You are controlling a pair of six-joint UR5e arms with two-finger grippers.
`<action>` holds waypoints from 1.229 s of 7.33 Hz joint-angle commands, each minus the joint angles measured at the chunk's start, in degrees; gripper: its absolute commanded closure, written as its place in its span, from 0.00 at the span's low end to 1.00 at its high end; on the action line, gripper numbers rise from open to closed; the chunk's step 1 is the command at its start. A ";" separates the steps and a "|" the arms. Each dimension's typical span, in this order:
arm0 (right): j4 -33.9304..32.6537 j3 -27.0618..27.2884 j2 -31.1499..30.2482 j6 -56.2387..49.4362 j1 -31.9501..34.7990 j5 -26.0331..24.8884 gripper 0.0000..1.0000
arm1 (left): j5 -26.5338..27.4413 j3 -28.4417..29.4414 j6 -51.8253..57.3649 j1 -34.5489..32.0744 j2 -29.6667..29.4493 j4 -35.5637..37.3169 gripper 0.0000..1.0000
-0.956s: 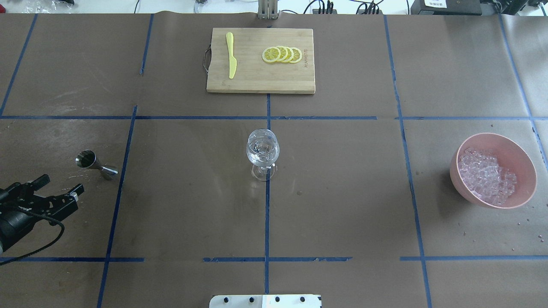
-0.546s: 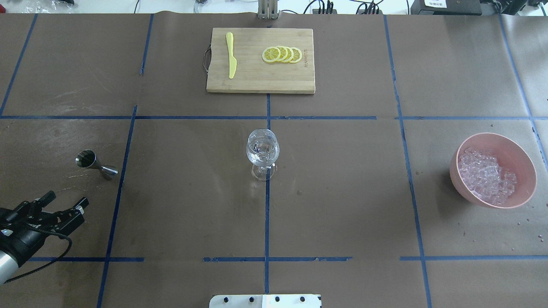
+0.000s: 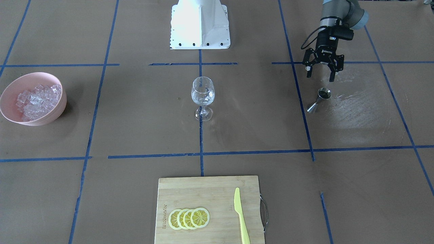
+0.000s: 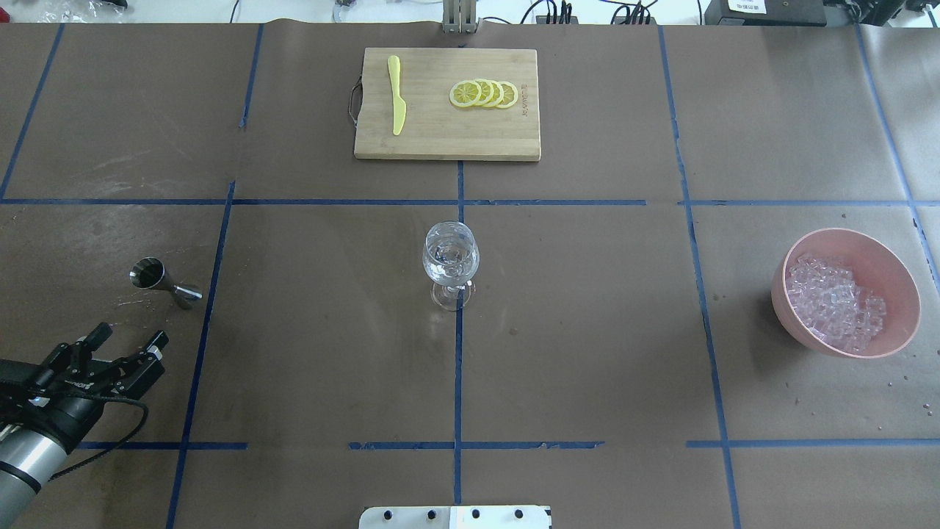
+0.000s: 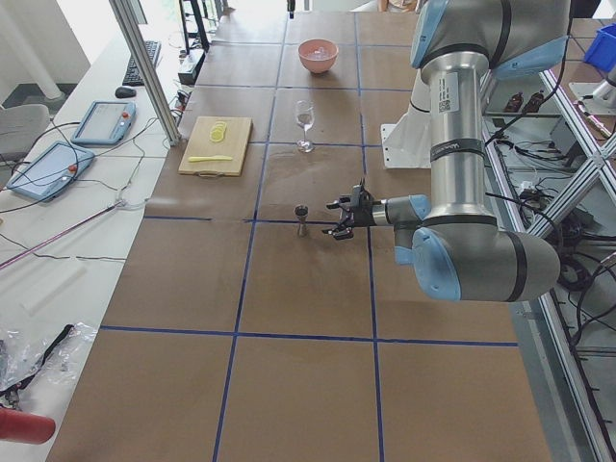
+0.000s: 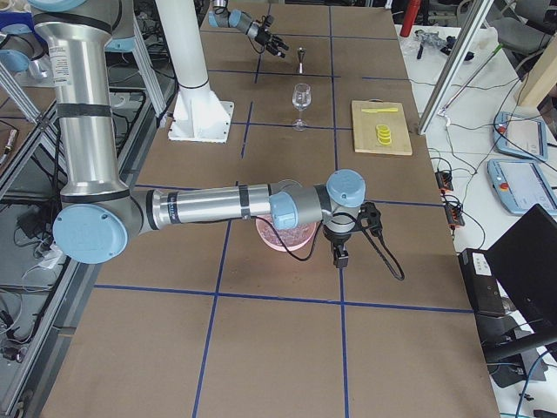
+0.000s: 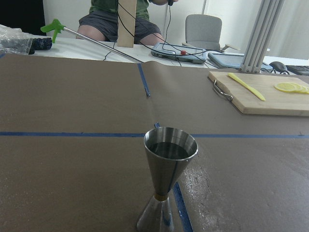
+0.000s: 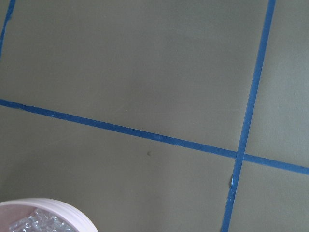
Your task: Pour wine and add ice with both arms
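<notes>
Wine [image 4: 449, 275] apparently in the glass [image 4: 450, 250], left claw [image 4: 131, 336] released near the jigger [image 4: 163, 281]; ice [image 4: 833, 305] unadded in its bowl [image 4: 890, 283]; right claw [image 6: 340, 259] open and empty.

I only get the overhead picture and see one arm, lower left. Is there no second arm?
Observer: There is. The right-end camera shows the right arm stretched out, the right gripper pointing down beside the pink bowl.
Operator: Are its jaws holding anything?
Observer: No; its wrist camera shows only the bowl's rim, some ice and table.
Operator: What does the left arm face?
Observer: Its wrist camera looks straight at the steel jigger, standing upright.
</notes>
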 commanded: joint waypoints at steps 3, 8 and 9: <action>0.00 -0.19 -0.21 0.00 0.00 0.00 0.00 | 5.51 5.99 3.29 0.01 -6.90 0.00 0.03; 0.00 0.25 -0.21 0.00 0.00 0.00 0.00 | 5.53 9.86 3.91 -3.67 -7.62 -0.09 0.03; 0.00 0.16 -0.21 -0.09 0.00 0.00 0.00 | 5.44 10.91 3.91 -4.46 -8.40 0.00 0.03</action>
